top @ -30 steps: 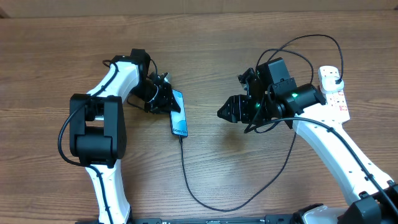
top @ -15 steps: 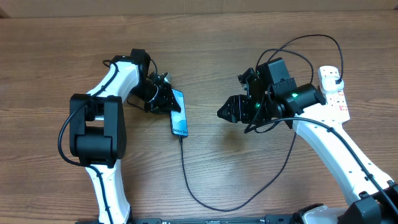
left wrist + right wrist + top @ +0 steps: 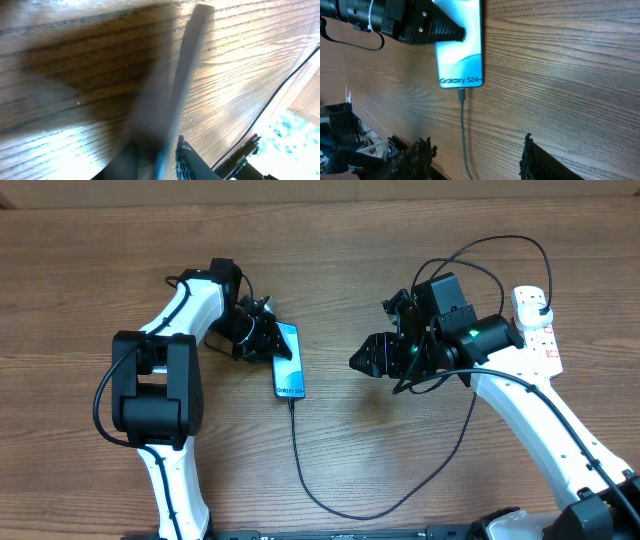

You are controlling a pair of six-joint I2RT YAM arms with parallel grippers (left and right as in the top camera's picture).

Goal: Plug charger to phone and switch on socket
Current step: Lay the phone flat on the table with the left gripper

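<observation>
The phone looks wider from above than it did a moment ago. It was tipped up on its edge, and now it lies flatter on the table, screen up. The left gripper is right at the phone's left edge, and its fingers have been easing off, but I cannot tell if they still pinch it. The charger has its small tip in the phone's near end, so that part looks done. The right gripper hangs near the phone with its fingers apart and nothing in them. The socket lies far off on the right side. I think its switch is the next job.
</observation>
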